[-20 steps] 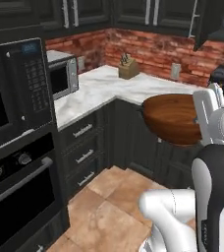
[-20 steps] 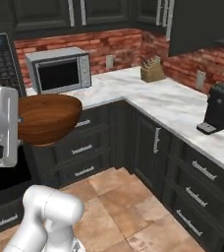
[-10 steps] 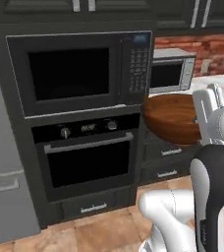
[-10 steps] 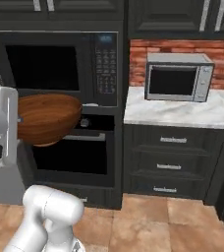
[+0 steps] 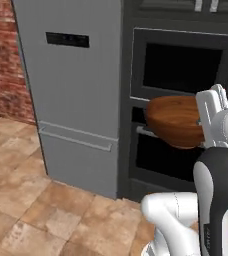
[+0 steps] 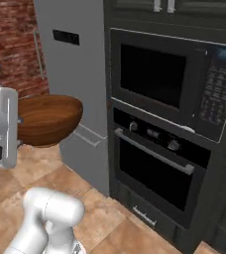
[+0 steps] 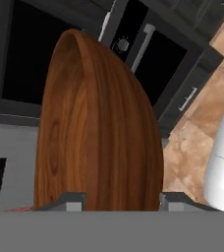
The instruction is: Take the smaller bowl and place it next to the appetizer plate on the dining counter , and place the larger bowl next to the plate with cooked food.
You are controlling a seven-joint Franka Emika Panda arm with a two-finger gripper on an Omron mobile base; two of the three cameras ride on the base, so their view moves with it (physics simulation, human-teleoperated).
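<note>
The larger bowl (image 5: 176, 122), wide and reddish-brown with a wood grain, hangs in the air in front of my chest, roughly level. My gripper (image 5: 206, 121) is shut on its near rim. From the right base view the bowl (image 6: 48, 119) juts out to the right of the gripper (image 6: 17, 121). In the hand view the bowl (image 7: 99, 138) stands edge-on between the two fingertips of the gripper (image 7: 121, 202). The smaller bowl, the appetizer plate, the plate with cooked food and the dining counter are out of view.
A tall grey fridge (image 5: 71, 90) stands straight ahead, with a dark wall unit beside it holding a built-in microwave (image 6: 164, 84) above an oven (image 6: 154, 168). A brick wall (image 5: 1, 50) lies to the left. Tan floor tiles (image 5: 26, 210) stretch in front of me.
The whole picture has swung as the base turns: corner counter, then wall oven, now the fridge. The brown bowl stays in the same place in my gripper.
</note>
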